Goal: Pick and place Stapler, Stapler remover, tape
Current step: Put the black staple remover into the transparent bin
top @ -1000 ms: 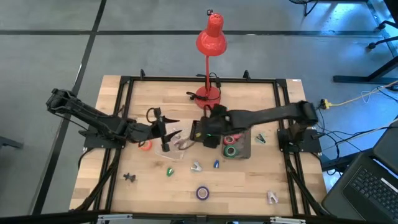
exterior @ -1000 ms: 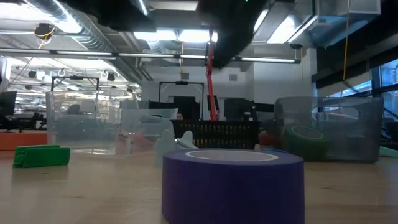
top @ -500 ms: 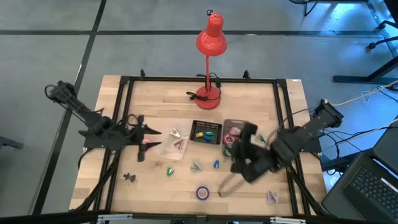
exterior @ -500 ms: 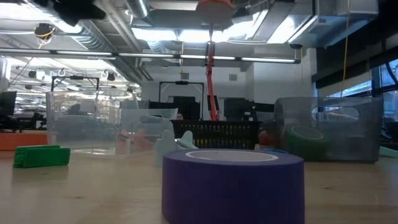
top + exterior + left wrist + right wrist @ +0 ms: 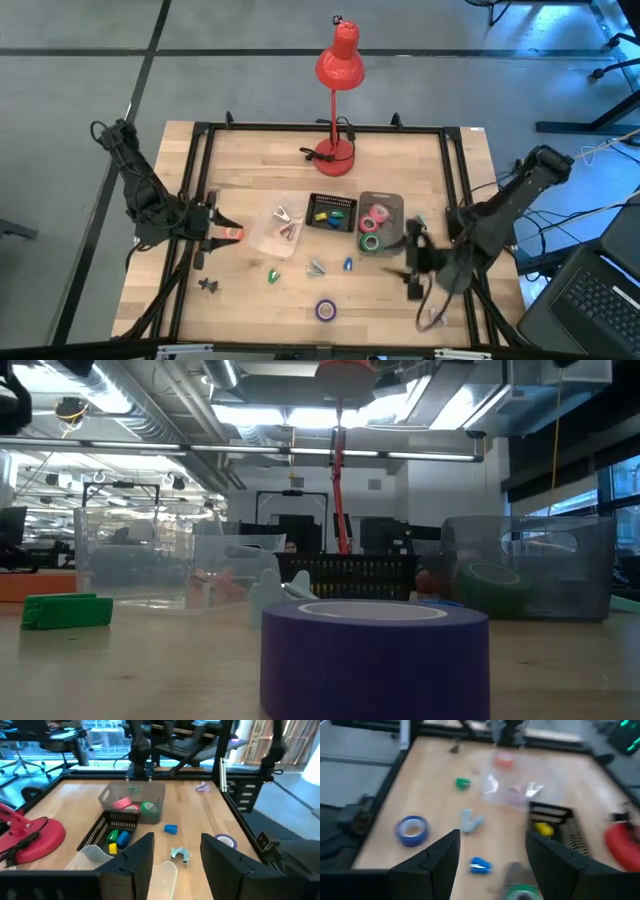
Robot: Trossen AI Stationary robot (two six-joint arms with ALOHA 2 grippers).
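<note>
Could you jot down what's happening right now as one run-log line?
left gripper: open, empty, table's left edge | right gripper: open, empty, right side | pink and green tape: in grey bin | purple tape: loose, front

Light wooden-plank table w/ black metal frame. On it: red desk lamp at far edge; clear grey bin, black mesh basket, clear plastic tray mid-table; purple tape roll nr front edge.

Two dark jointed arms, black blocky fingers, trailing cables
</note>
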